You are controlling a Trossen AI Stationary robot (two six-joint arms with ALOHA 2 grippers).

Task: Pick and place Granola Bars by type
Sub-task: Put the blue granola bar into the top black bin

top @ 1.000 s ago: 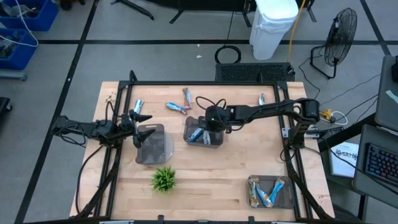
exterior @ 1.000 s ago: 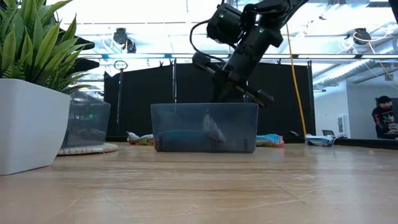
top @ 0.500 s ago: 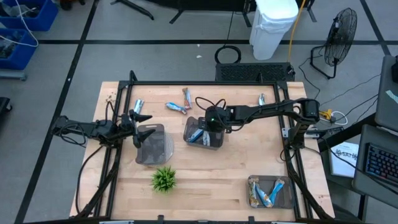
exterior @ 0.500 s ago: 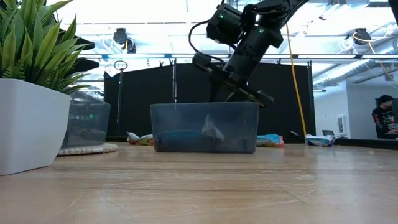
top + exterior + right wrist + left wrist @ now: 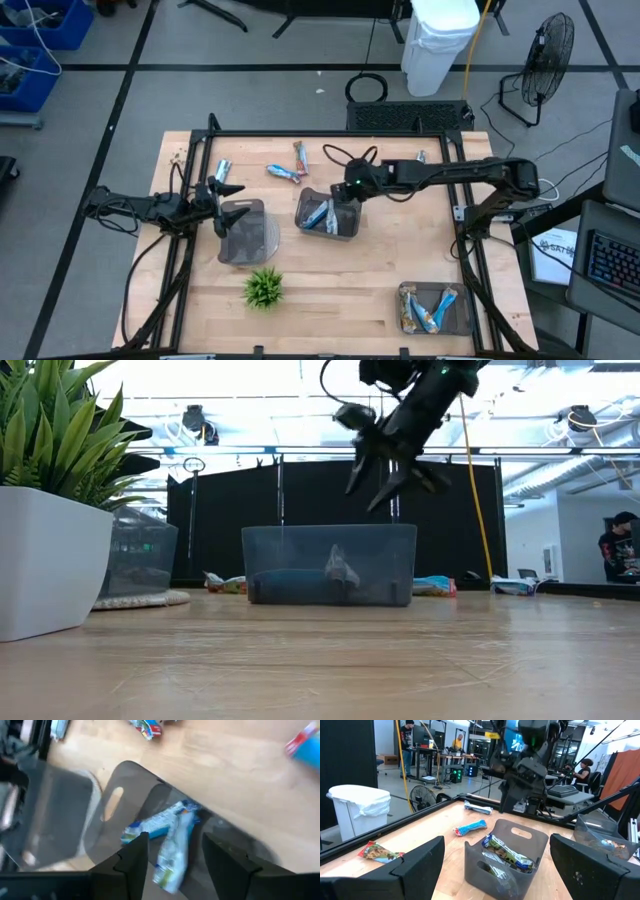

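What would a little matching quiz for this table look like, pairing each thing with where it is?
Things:
1. right gripper
2. left gripper
3. green plant
4. white bin

Places:
A. on the floor beyond the table
B. above the middle tray
C. near the table's front edge
D. by the left tray

Pairs: 1-B, 2-D, 3-C, 4-A

Below the parted jaws in the right wrist view, two blue foil-wrapped granola bars (image 5: 167, 832) lie motion-blurred in the dark grey plastic tray (image 5: 125, 780), their print unreadable. A red-and-blue wrapper (image 5: 305, 745) beyond the jaws is cut off by the picture's edge.
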